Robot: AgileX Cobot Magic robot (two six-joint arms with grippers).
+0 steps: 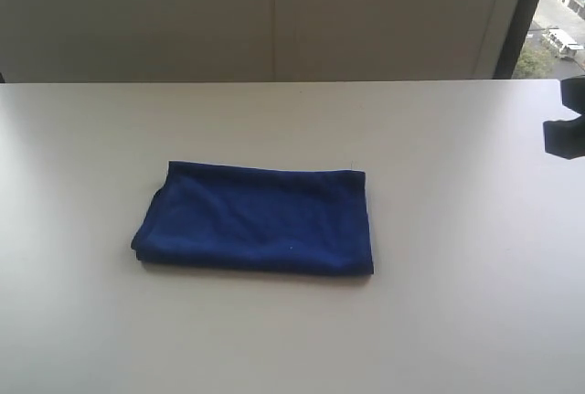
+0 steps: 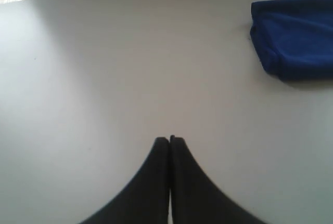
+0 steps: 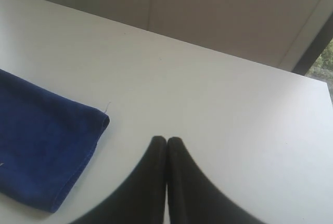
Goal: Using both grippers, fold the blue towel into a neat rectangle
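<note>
The blue towel (image 1: 258, 218) lies folded in a flat rectangle at the middle of the white table (image 1: 439, 321). One end of the towel (image 2: 296, 37) shows in the left wrist view, well apart from my left gripper (image 2: 169, 140), which is shut and empty over bare table. In the right wrist view the towel (image 3: 44, 146) has a loose thread at its corner, and my right gripper (image 3: 166, 140) is shut and empty beside it, not touching. A black piece of the right arm (image 1: 567, 124) shows at the right edge of the exterior view. The left arm is outside that view.
A pale wall (image 1: 274, 10) runs behind the table's far edge. A dark window frame (image 1: 516, 19) with an outdoor view stands at the back right.
</note>
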